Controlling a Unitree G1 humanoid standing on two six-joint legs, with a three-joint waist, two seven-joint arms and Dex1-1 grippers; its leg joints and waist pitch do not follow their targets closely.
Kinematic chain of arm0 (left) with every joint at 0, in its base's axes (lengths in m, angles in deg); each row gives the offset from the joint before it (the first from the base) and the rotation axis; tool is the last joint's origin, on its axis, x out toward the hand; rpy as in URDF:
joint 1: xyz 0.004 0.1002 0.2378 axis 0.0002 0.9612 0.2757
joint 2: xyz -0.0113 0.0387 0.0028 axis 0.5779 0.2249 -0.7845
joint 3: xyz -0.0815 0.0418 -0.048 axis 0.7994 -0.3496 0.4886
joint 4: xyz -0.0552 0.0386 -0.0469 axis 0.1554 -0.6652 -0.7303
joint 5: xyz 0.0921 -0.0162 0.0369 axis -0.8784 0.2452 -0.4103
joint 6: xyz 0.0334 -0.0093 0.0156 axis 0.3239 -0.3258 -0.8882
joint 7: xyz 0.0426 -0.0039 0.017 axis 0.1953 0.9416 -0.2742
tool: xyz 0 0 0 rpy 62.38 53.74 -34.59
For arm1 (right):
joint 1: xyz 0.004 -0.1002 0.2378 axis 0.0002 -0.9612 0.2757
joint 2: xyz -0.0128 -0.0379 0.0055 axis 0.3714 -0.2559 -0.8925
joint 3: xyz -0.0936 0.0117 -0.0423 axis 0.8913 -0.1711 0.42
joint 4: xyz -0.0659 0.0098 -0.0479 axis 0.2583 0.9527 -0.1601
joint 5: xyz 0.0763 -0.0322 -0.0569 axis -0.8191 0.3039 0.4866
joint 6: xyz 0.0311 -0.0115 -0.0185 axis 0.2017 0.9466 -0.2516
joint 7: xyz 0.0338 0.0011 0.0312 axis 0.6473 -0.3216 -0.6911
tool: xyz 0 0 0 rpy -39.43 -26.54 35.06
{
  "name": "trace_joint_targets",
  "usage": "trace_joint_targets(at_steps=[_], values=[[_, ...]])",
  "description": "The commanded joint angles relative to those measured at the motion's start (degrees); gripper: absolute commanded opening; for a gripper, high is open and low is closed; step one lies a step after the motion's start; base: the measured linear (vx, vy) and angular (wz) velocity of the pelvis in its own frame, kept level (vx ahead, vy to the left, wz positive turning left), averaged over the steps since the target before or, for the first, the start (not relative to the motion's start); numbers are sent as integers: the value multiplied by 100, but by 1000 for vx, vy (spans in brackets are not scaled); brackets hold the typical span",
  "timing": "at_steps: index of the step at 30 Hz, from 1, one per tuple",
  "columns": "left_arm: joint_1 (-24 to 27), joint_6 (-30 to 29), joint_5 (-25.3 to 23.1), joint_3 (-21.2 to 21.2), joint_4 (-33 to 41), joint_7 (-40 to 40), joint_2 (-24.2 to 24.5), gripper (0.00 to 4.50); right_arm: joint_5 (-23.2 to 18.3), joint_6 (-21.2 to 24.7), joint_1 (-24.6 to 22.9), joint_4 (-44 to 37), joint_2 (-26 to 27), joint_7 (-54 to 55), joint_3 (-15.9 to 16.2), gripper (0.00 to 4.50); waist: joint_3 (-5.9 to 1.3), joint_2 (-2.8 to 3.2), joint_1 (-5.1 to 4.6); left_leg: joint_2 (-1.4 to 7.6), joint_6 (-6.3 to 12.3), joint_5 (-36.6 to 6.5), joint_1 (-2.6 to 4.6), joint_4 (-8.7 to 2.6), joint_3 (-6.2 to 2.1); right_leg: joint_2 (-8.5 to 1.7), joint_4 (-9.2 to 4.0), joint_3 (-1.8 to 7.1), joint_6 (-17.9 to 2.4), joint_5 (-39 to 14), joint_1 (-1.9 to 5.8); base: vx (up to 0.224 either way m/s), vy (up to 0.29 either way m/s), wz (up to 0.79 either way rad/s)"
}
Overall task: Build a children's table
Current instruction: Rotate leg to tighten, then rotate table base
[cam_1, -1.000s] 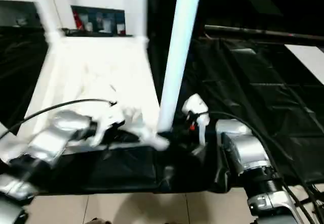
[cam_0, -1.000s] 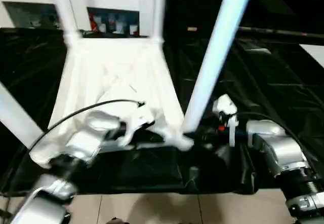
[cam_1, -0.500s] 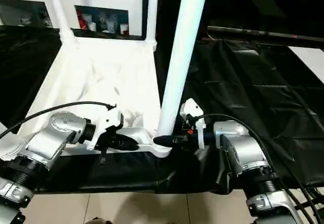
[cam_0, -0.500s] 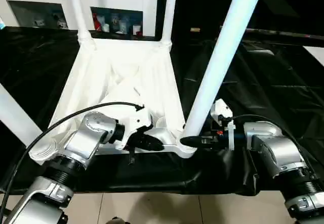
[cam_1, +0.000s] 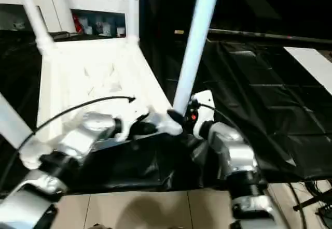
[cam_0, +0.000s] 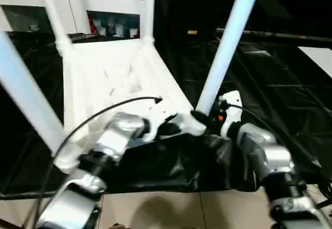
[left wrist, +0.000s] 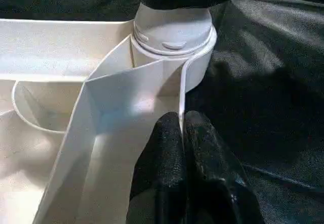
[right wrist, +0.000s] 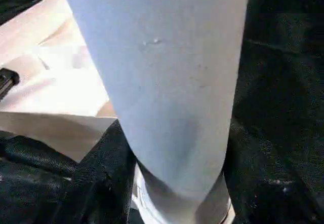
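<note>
The children's table lies upside down: its white ribbed tabletop point(cam_0: 114, 79) rests on black cloth, and its white tube legs stand up from the corner sockets. My left gripper point(left wrist: 180, 120) is shut on the tabletop's thin rim wall, just beside the near right corner socket point(left wrist: 174, 31). My right gripper point(cam_0: 201, 118) sits at the foot of the near right leg point(cam_0: 228, 42), with its black fingers point(right wrist: 101, 176) closed against the tube just above the socket. The near left leg point(cam_0: 26, 99) rises past my left forearm.
Black cloth point(cam_0: 270, 84) covers the work surface and hangs over its front edge, with tiled floor point(cam_0: 171, 211) below. A white cabinet point(cam_0: 104, 3) with glass doors stands behind the table. A dark rod point(cam_0: 280, 34) runs across the back right.
The table has shifted and turned. My right gripper's fingers have drawn in around the foot of the near right leg. My left gripper now sits closer to that corner socket.
</note>
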Motion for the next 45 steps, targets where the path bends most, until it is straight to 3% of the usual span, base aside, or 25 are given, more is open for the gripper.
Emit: trace_joint_targets(at_steps=[1, 2, 4, 10, 14, 19, 20, 21, 22, 23, 24, 26, 28, 29, 30, 33, 36, 40, 42, 43, 45], values=[[-59, 79, -73, -40, -121, -244, -132, 0, -259, 174, -98, -210, 274, -495, 468, 202, -285, 39, -27, 340, -271, -2618, 209, -479, -257, -431, -555, 199, -651, -3085, 35, 0, 0, 0], [-53, 143, -72, -51, -130, -211, -111, 0, -306, 168, -102, -252, 244, -606, 491, 202, -283, 36, -27, 339, -262, -2619, 207, -478, -253, -431, -557, 202, -658, -3073, 35, 0, 0, 0], [-51, 207, -72, -60, -144, -185, -92, 0, -356, 164, -107, -294, 215, -716, 512, 258, -289, 38, -18, 345, -242, -2561, 198, -482, -249, -433, -545, 209, -684, -2973, 40, 0, 0, 0], [14, 724, 5, -48, -146, 109, 1, 0, -251, 201, -210, -755, -99, -1031, 679, 307, -290, 12, 37, 355, -148, -2300, 177, -487, -225, -445, -529, 226, -723, -2770, 69, 0, 0, 0], [106, 1294, 185, 92, 27, 136, -52, 0, -425, 233, -327, -1159, -431, -1400, 563, 307, -299, 12, 85, 368, -39, -2022, 138, -483, -207, -451, -481, 238, -779, -2467, 112, 0, 0, 0], [498, 1117, 572, 217, 1005, 522, 114, 28, -780, 329, -685, -1817, -988, -1808, 195, 314, -321, 124, 205, 384, 139, -1550, 112, -452, -167, -452, -364, 256, -1057, -1676, 179, 0, 0, 0], [704, 947, 658, 215, 1429, 644, 232, 64, -834, 333, -835, -1992, -1116, -1846, 102, 316, -331, 238, 217, 386, 152, -1517, 111, -453, -173, -452, -345, 263, -1129, -1520, 180, 57, -15, 2], [810, 882, 673, 228, 1627, 645, 297, 64, -803, 288, -901, -2049, -1169, -1829, 74, 316, -355, 188, 184, 403, 207, -1360, 107, -446, -161, -415, -315, 249, -1226, -1111, 190, 57, -15, 2], [913, 855, 689, 246, 1795, 653, 357, 67, -780, 250, -965, -2112, -1218, -1810, 55, 316, -367, 269, 189, 392, 208, -1240, 103, -445, -175, -398, -265, 237, -1273, -886, 205, 53, -16, 0], [1072, 718, 788, 304, 2093, 714, 456, 70, -802, 250, -1037, -2192, -1275, -1797, -13, 316, -366, 245, 151, 380, 271, -1078, 94, -431, -155, -371, -259, 229, -1373, -513, 217, 0, 0, 0], [1206, 586, 878, 363, 2346, 760, 540, 79, -825, 253, -1098, -2261, -1315, -1781, -76, 316, -359, 290, 154, 367, 317, -1003, 84, -427, -154, -379, -244, 229, -1453, -383, 244, 0, 0, 0], [1568, 282, 1154, 552, 2979, 923, 816, 104, -890, 248, -1276, -2472, -1378, -1721, -238, 316, -340, 311, 145, 363, 343, -1079, 84, -427, -144, -389, -260, 234, -1491, -533, 253, 0, 0, 0], [1871, 5, 1430, 756, 3489, 1073, 1049, 113, -933, 191, -1446, -2645, -1389, -1650, -350, 316, -322, 354, 128, 348, 259, -1389, 118, -433, -139, -363, -325, 223, -1382, -1236, 219, 0, 0, 0], [2029, -169, 1618, 865, 3729, 1110, 1138, 113, -960, 201, -1549, -2729, -1406, -1630, -387, 316, -301, 429, 133, 354, 171, -1530, 126, -459, -151, -357, -356, 226, -1306, -1537, 201, 0, 0, 0], [2058, -206, 1656, 885, 3771, 1122, 1158, 125, -959, 198, -1569, -2745, -1413, -1632, -389, 316, -293, 414, 122, 361, 134, -1612, 128, -467, -149, -352, -368, 226, -1266, -1651, 198, 0, 0, 0], [2675, -820, 2264, 1258, 4536, 1342, 1650, 153, -1030, 206, -1901, -3040, -1525, -1689, -445, 316, -253, 462, 102, 349, -38, -2092, 172, -503, -174, -316, -415, 221, -1062, -2240, 136, 0, 0, 0], [3224, -1062, 2520, 1632, 4885, 1518, 2087, 185, -1147, 275, -2075, -3192, -1585, -1705, -505, 316, -260, 470, 94, 352, -85, -2131, 155, -522, -194, -322, -406, 226, -988, -2230, 155, 0, 0, 0], [4183, -1653, 2786, 2278, 5105, 2062, 3048, 216, -1089, 246, -2197, -3189, -1579, -1628, -461, 316, -246, 454, 3, 319, -87, -2273, 167, -523, -192, -297, -423, 229, -889, -2466, 104, 0, 0, 0], [4493, -1786, 2722, 2386, 5049, 2254, 3404, 237, -1089, 266, -2189, -3177, -1559, -1659, -370, 316, -222, 475, -42, 310, -99, -2442, 175, -540, -214, -292, -445, 232, -774, -2762, 76, 0, 0, 0], [4697, -1913, 2763, 2476, 5066, 2349, 3608, 240, -1076, 257, -2188, -3167, -1548, -1663, -306, 316, -213, 420, -46, 315, -122, -2535, 204, -535, -207, -290, -468, 243, -746, -2870, 46, 0, 0, 0], [5075, -2105, 2805, 2699, 5078, 2482, 3940, 250, -1055, 233, -2168, -3122, -1513, -1654, -198, 316, -174, 431, -32, 316, -163, -2710, 217, -554, -235, -317, -480, 259, -671, -3209, 26, 0, 0, 0]])
